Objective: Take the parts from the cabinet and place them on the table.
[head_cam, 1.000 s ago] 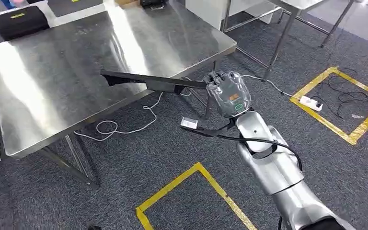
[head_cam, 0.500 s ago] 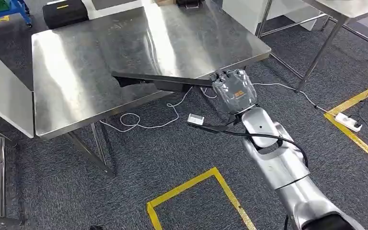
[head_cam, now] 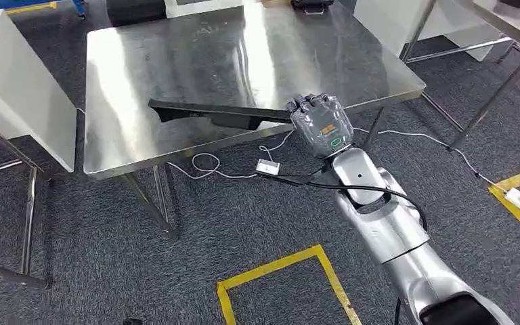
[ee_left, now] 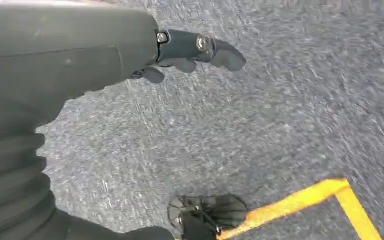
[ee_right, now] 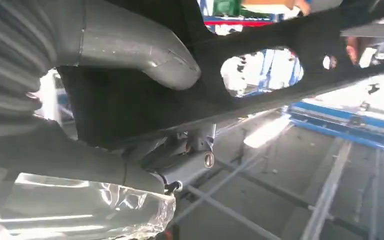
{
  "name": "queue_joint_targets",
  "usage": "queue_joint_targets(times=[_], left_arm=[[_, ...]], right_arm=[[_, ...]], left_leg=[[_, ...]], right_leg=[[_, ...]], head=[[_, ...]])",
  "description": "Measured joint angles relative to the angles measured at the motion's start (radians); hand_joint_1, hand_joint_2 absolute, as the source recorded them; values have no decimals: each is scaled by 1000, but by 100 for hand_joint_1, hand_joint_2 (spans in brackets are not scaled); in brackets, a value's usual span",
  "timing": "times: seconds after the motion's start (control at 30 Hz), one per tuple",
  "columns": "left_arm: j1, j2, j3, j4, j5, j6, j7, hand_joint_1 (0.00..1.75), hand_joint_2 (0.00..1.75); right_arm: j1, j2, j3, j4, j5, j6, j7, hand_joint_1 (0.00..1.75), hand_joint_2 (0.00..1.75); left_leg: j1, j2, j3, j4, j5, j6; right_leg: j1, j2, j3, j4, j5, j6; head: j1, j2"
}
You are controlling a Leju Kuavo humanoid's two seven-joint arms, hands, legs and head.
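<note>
Your left hand point(ee_left: 180, 50) hangs over the carpet holding nothing, fingers loosely apart. The long black part point(head_cam: 210, 114) reaches out over the steel table point(head_cam: 142, 74), likely for setting down, gripped at its near end by your right hand point(head_cam: 321, 125) at the table's front edge.

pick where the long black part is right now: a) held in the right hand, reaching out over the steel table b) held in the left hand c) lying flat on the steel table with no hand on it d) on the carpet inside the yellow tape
a: in the head view the right hand grips one end of the long black part, which stretches out over the steel table.
</note>
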Motion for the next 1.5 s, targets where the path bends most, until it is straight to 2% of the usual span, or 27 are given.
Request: queue_joint_targets(times=[0.07,0.13,0.2,0.27,0.3,0.33,0.43,0.47,0.5,0.53,0.6,0.63,0.7,0.77,0.8,0.83,0.9,0.97,1.0,1.1,1.13,1.17,1.2,1.27,1.3,1.43,1.5], left_arm=[[-9,0,0,0,-3,-4,0,0,175],[-10,0,0,0,-10,-8,3,0,175],[-10,0,0,0,-12,-12,8,0,175],[-10,-1,0,0,-15,-15,10,0,175],[-10,0,0,0,-18,-16,11,0,175],[-12,1,0,0,-18,-16,13,0,175],[-9,1,0,0,-19,-19,16,0,175],[-7,10,0,-1,-19,-19,17,0,175],[-5,7,0,0,-17,-23,18,0,175],[-6,8,0,0,-12,-29,20,0,175],[-10,10,7,0,-4,-46,26,0,175],[-10,10,10,0,-4,-48,26,0,175],[-10,10,11,0,-4,-53,29,0,175],[-12,11,11,-1,-4,-54,30,0,175],[-14,14,12,-1,-4,-54,31,0,175],[-17,16,13,-1,-4,-54,32,0,175],[-20,17,14,-2,-4,-56,32,0,175],[-20,18,16,-2,-4,-57,32,0,175],[-19,17,16,-2,-5,-57,32,0,175],[-25,16,16,-2,-5,-58,32,0,175],[-25,16,16,-2,-6,-57,32,0,175],[-25,16,16,-2,-8,-57,32,0,175],[-24,15,16,-2,-10,-56,32,0,175],[-24,12,16,-2,-11,-55,32,0,175],[-24,11,16,-2,-11,-55,32,0,175],[-22,11,16,-2,-16,-53,34,0,175],[-22,14,16,-2,-18,-52,34,0,175]], right_arm=[[8,-7,-3,0,1,0,7,175,175],[22,-14,-6,0,4,0,15,175,175],[28,-19,-8,0,8,0,18,175,175],[28,-24,-9,0,9,0,19,175,175],[28,-25,-9,0,10,0,21,175,175],[28,-25,-9,-3,11,0,22,175,175],[31,-25,-13,-6,15,-1,28,175,175],[34,-26,-15,-6,16,-1,30,175,175],[34,-27,-22,-7,22,-1,35,175,175],[34,-27,-26,-7,30,-2,39,175,175],[32,-29,-34,-7,43,-1,44,175,175],[33,-29,-34,-6,44,0,45,175,175],[35,-24,-32,-6,47,1,44,175,175],[34,-14,-30,-6,50,7,43,175,175],[35,-10,-28,-5,52,9,43,175,175],[33,-8,-26,-5,53,11,44,175,175],[37,-2,-24,-5,53,18,47,175,175],[39,4,-26,-7,55,18,50,175,175],[38,3,-26,-7,55,18,50,175,175],[37,2,-26,-6,55,19,52,175,175],[43,1,-26,-5,55,21,52,175,175],[46,1,-26,-5,56,23,52,175,175],[48,1,-26,-5,56,28,52,175,175],[45,-2,-31,-6,56,29,52,175,175],[43,-2,-33,-5,56,29,52,175,175],[45,-2,-33,-6,56,31,50,175,175],[44,0,-33,-6,56,31,51,175,175]], left_leg=[[0,-24,-1,0,2,3],[0,-57,-1,1,1,2],[1,-86,0,4,-1,-1],[4,-111,-2,14,-7,-11],[1,-120,-10,25,-13,-20],[-4,-127,-16,38,-19,-27],[7,-137,-21,36,-21,-40],[2,-134,-18,57,-19,-38],[-7,-72,-67,139,-37,-41],[-1,-45,-98,206,-73,-50],[8,-22,-160,329,-143,-63],[11,-18,-178,357,-153,-64],[14,-16,-158,295,-103,-62],[11,-13,-60,101,-4,-46],[4,-1,-32,50,-13,-33],[-4,3,-31,44,-14,-27],[-10,-6,-33,41,-17,-20],[0,-12,1,1,-4,-9],[2,-14,12,-8,0,-12],[-1,-23,16,-13,-1,-1],[-2,-27,15,-12,-2,0],[-3,-32,16,-11,-4,-1],[-3,-38,16,-9,-6,-4],[-2,-45,16,0,-13,-13],[-3,-48,15,9,-19,-19],[-4,-49,7,18,-30,-38],[0,-43,3,40,-47,-50]], right_leg=[[-5,34,-81,156,-62,-11],[-7,39,-153,276,-90,-2],[-12,40,-130,200,-42,20],[-23,64,-47,10,39,42],[-29,97,-28,-37,52,41],[-28,85,-23,-40,56,25],[-17,72,-21,-38,53,4],[-27,64,-18,-41,56,-3],[-28,60,-9,-43,54,-11],[-28,55,-5,-43,51,-16],[-21,52,-1,-43,48,-19],[-21,49,-1,-42,47,-21],[-20,46,2,-42,43,-21],[-17,44,12,-43,39,-18],[-20,42,14,-46,38,-19],[-8,40,11,-48,38,-12],[-18,35,11,-52,36,-3],[-2,32,12,-61,33,8],[-9,32,11,-46,29,8],[-11,38,-100,161,-52,-7],[-11,39,-146,233,-71,-5],[-11,39,-159,244,-64,1],[-12,39,-144,199,-35,12],[-15,39,-56,9,48,30],[-18,38,-21,-72,73,28],[-9,42,-20,-61,71,0],[-23,43,-10,-67,73,-11]], head=[[4,0],[6,0],[6,0],[6,0],[7,0],[5,0],[3,0],[4,0],[-3,0],[-16,0],[-16,0],[-14,0],[-16,0],[-16,0],[-13,0],[-12,0],[-15,0],[-15,0],[-10,0],[-5,0],[-4,0],[-3,0],[-4,0],[-1,0],[0,0],[-3,0],[-5,0]])
